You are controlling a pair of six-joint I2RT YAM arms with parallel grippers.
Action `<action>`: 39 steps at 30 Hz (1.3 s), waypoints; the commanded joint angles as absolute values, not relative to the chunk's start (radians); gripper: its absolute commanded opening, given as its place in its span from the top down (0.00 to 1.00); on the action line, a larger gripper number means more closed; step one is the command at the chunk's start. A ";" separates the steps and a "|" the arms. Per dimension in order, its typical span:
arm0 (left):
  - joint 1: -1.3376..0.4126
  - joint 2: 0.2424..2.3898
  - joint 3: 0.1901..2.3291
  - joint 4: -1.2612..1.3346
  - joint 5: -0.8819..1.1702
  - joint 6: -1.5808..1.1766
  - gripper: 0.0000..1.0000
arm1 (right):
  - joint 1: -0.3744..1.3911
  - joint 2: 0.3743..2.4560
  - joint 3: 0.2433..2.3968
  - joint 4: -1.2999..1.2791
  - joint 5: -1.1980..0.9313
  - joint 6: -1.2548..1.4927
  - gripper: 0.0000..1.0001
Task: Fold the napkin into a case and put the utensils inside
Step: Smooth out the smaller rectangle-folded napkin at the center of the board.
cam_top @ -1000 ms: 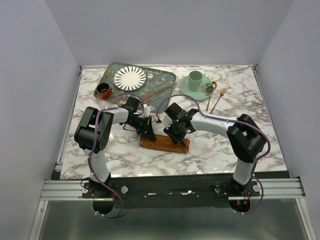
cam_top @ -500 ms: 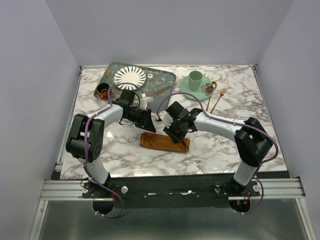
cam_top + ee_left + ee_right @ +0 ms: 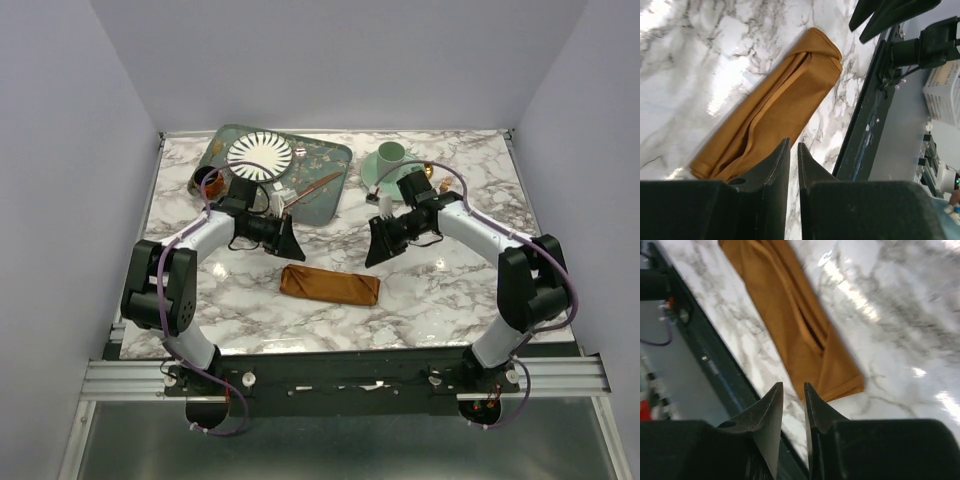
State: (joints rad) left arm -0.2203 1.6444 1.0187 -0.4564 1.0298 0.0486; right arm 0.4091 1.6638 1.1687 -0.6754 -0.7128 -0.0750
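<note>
- The long, narrow rust-orange cloth case point(image 3: 330, 285) lay folded flat on the white marble desk point(image 3: 450, 300), near its front edge, and nothing touched it.
- 1 second before, the 2 arms were bent low over this case. Now both had lifted and drawn back toward the far side.
- The left claw point(image 3: 287, 240) hung above the desk just beside the patterned green tray point(image 3: 330, 158). Its jaws were only a little apart and empty.
- The right claw point(image 3: 378, 245) hung behind the right end of the case, also slightly parted and grasping nothing.
- The slim copper knife-like piece point(image 3: 316, 186) lay on the tray, not yet inside the case.
- In my judgement the folding was not finished, and going back to the case was the next step.
</note>
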 commanded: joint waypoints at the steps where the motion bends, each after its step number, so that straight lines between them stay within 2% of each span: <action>1: -0.271 1.678 0.983 -0.445 1.065 0.034 0.79 | 0.419 1.724 1.086 -0.641 -0.985 0.047 0.69; 12: -0.273 1.764 1.025 -0.448 1.035 0.025 0.79 | 0.379 1.974 1.049 -0.597 -0.999 0.009 0.72; 17: -0.273 1.770 1.052 -0.509 1.043 0.103 0.77 | 0.379 1.931 1.083 -0.630 -1.025 -0.023 0.71; 21: -0.270 1.706 1.074 -0.546 1.054 0.164 0.65 | 0.388 1.792 1.153 -0.725 -1.040 -0.092 0.64; 24: -0.247 1.637 1.057 -0.491 1.048 0.134 0.58 | 0.406 1.733 1.221 -0.779 -0.938 -0.156 0.54; 27: -0.204 1.572 1.039 -0.425 1.025 0.080 0.53 | 0.436 1.758 1.299 -0.811 -0.797 -0.231 0.39; 28: -0.181 1.551 1.043 -0.420 1.011 0.078 0.53 | 0.446 1.776 1.324 -0.824 -0.772 -0.254 0.30; 30: -0.161 1.545 1.063 -0.432 1.000 0.081 0.52 | 0.475 1.834 1.376 -0.859 -0.720 -0.299 0.26; 31: -0.150 1.546 1.071 -0.443 0.991 0.084 0.52 | 0.485 1.854 1.426 -0.870 -0.712 -0.311 0.20; 39: -0.092 1.552 1.097 -0.528 0.954 0.155 0.52 | 0.563 2.043 1.640 -0.983 -0.718 -0.416 0.23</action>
